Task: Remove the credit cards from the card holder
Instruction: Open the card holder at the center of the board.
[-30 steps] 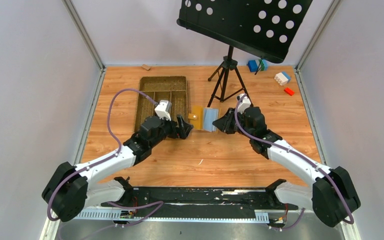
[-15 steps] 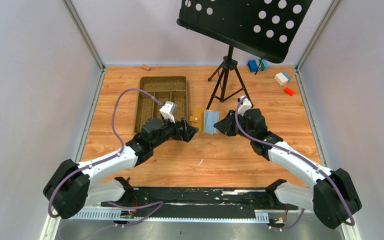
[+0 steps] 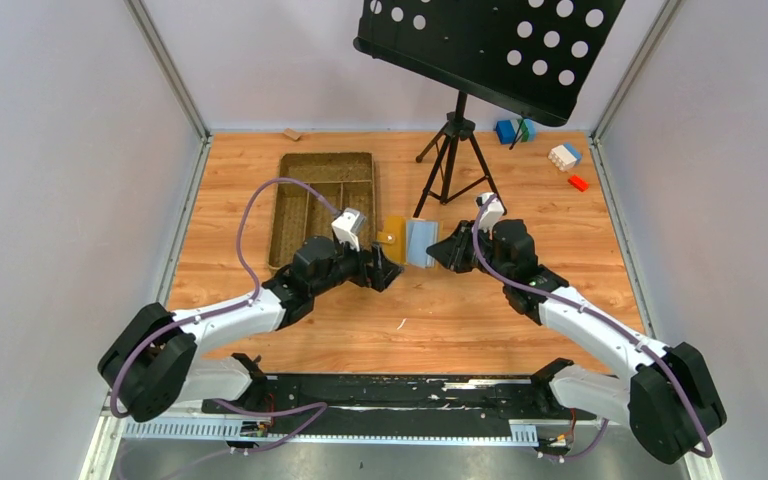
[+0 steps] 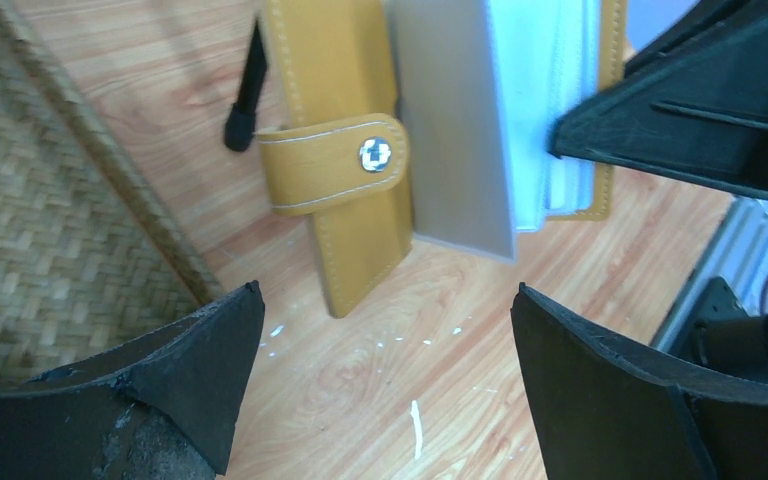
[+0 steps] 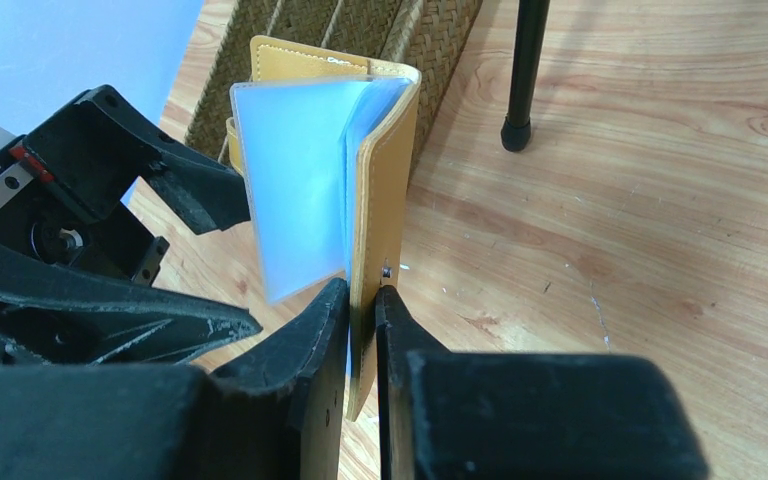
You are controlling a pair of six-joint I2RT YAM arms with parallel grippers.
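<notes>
Table (image 3: pixel 410 320): pale wood boards, walled in by plain grey panels.
Holder (image 3: pixel 407 240): mustard-yellow, held open above mid-table, between the two hands.
Left cover: hanging in the air in the left wrist view (image 4: pixel 345 200), its strap and silver snap facing the camera.
Right cover: stands on edge in the right wrist view (image 5: pixel 385 180).
Sleeves (image 4: pixel 460 120): pale blue-grey leaves fanned between the covers; what they hold cannot be told.
Right hand (image 5: pixel 362 295): fingers pressed together on the near edge of the right cover, one on each face.
Left hand (image 4: pixel 382 300): fingers spread wide, touching nothing, poised just near of the left cover.
Tray (image 3: pixel 325 200): brown woven, with compartments, left of the holder and close to it.
Stand (image 3: pixel 450 160): black tripod under a perforated desk; one foot (image 4: pixel 235 135) sits just beside the holder.
Blocks (image 3: pixel 565 155): coloured, in the far right corner.
</notes>
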